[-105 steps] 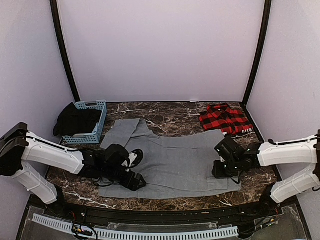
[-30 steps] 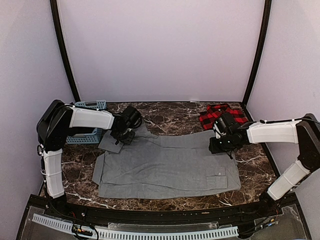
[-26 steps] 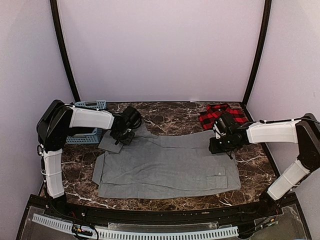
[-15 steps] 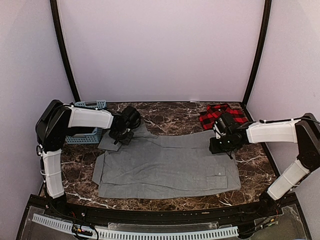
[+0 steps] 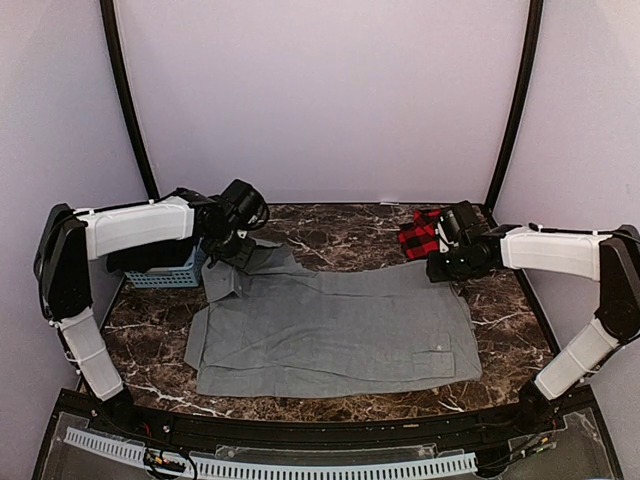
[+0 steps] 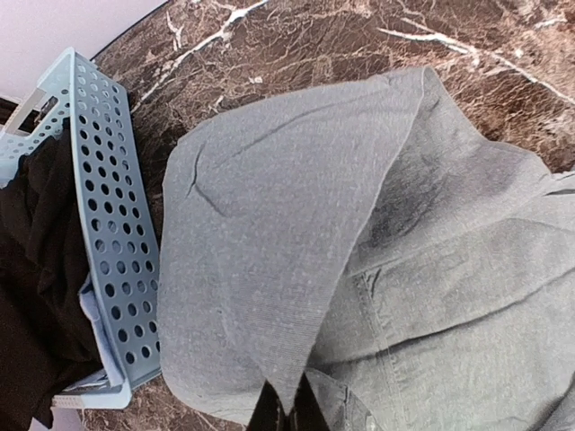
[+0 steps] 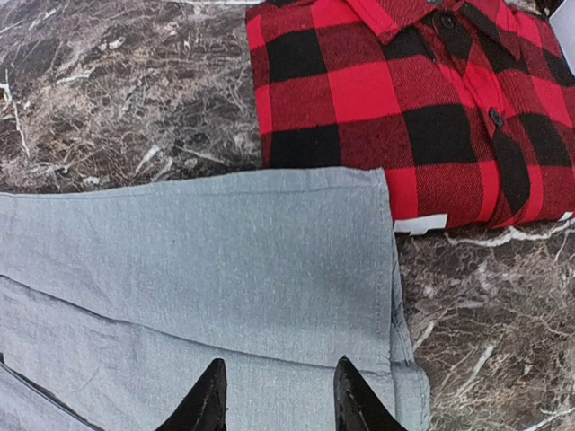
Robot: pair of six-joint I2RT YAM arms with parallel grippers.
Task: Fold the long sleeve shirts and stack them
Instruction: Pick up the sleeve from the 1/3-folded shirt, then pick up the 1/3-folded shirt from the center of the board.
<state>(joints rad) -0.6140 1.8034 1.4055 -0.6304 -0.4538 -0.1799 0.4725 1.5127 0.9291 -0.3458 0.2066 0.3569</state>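
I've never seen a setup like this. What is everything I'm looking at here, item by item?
grey collared cloth shirt: one, grey, spread across the middle of the table, a flap held up at its far left
red-and-black plaid flannel shirt: one, red and black, folded at the far right, by the grey shirt's corner
light blue perforated plastic basket: one, light blue, far left
black cloth: one bundle, black, inside the basket
dark marble table: one, dark brown with white veins, under everything
left arm, right arm: two, white and black, one on each side
left gripper: one, black, shut on the grey shirt's flap
right gripper: one, black, open over the grey shirt's far right corner
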